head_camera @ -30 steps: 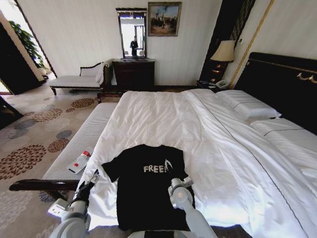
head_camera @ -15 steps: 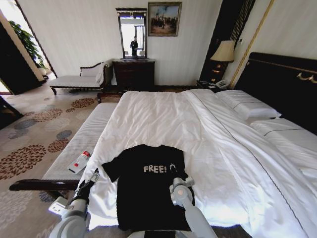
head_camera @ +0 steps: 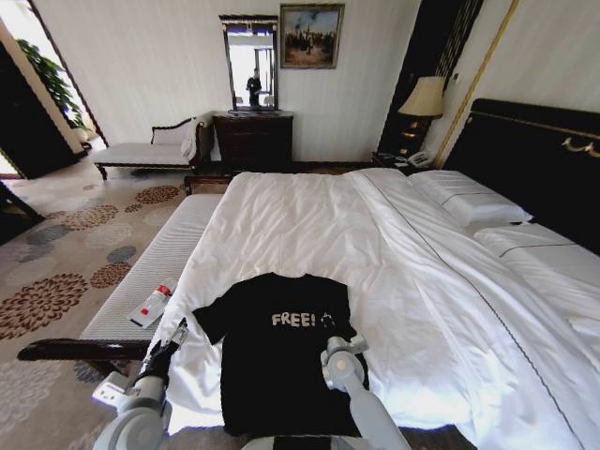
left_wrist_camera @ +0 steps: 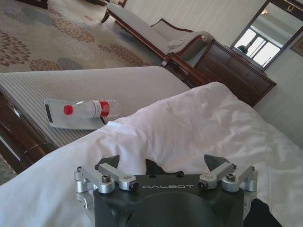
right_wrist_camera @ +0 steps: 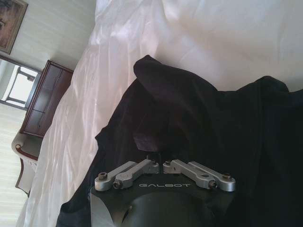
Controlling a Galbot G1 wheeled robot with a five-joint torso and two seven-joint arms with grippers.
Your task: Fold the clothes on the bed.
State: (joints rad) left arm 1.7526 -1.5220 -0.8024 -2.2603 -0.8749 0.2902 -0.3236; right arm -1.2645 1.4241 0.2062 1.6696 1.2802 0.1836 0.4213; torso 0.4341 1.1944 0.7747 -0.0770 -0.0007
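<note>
The black T-shirt [head_camera: 281, 347] lies spread flat on the white duvet of the bed [head_camera: 394, 272], in the lower centre of the head view, close to the foot edge, its white "FREE!" lettering readable across the chest and its left sleeve reaching toward the duvet's edge. The bed runs up and to the right of the frame, with pillows [head_camera: 469, 202] against the dark headboard [head_camera: 534, 159] at the upper right.

The right end effector [head_camera: 330, 323] sits over the shirt's right side, just beside the lettering, at the lower centre of the head view. In the right wrist view its fingers [right_wrist_camera: 154, 158] are clenched together on a raised pinch of the shirt's black cloth [right_wrist_camera: 189, 123], which bunches up above them while the rest lies on the white duvet [right_wrist_camera: 213, 38].

The left end effector [head_camera: 178, 330] is at the lower left of the head view, over the duvet's edge just beside the shirt's left sleeve. In the left wrist view its fingers [left_wrist_camera: 108, 165] stand spread apart, released, with rumpled white duvet [left_wrist_camera: 189, 127] and a dark bit of shirt [left_wrist_camera: 158, 166] between them; nothing is gripped.

Along the bed's foot, on the left of the head view, stands a grey upholstered bench [head_camera: 155, 272] with a clear bottle with a red cap [head_camera: 155, 302] lying on its side on it
</note>
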